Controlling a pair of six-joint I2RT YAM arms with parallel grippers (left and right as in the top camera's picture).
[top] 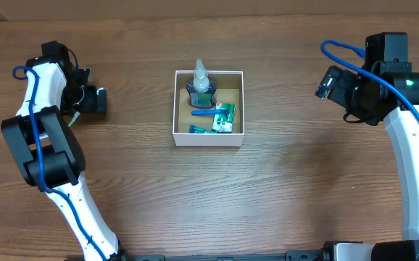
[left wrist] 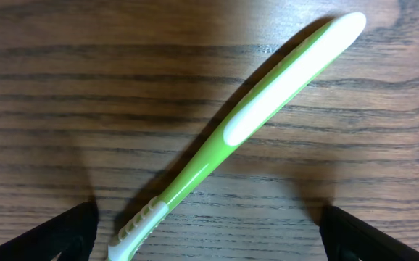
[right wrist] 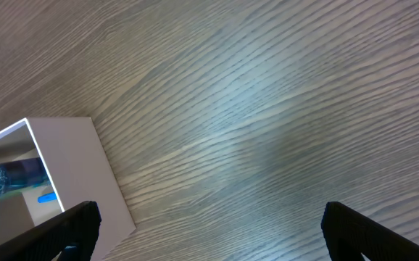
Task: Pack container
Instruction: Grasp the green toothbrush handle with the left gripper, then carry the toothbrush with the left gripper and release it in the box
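The container (top: 208, 107) sits mid-desk, between the two arms and well apart from both. It looks partly packed. Inside it are a clear bottle (top: 201, 81) with a bluish lower part, a slim blue item (top: 204, 112) lying across the middle, and a green-and-white packet (top: 222, 119) in the near corner.

One piece is plainly still outside: a toothbrush (left wrist: 267, 101) lies flat on the desk (top: 296, 188) under the left arm (top: 46, 138). The left jaws stand wide apart on either side of it and touch nothing, so the pick-up seems not yet made. What is left, by my reading, is to close on the handle, carry it over and lay it in the box (whether anything more is meant to go in, I cannot tell). The right jaws are also spread wide and empty, held over bare desk with a corner of the container at the left of their view.

The container is a low-walled square of cardboard, smooth white outside and matte brown within. The toothbrush has a glossy lime-green plastic handle, gently curved, with a long white inlay and a ribbed white section near the frame's lower edge; its head is out of view. The desk is dark wood-grain with fine streaks and a slight sheen.
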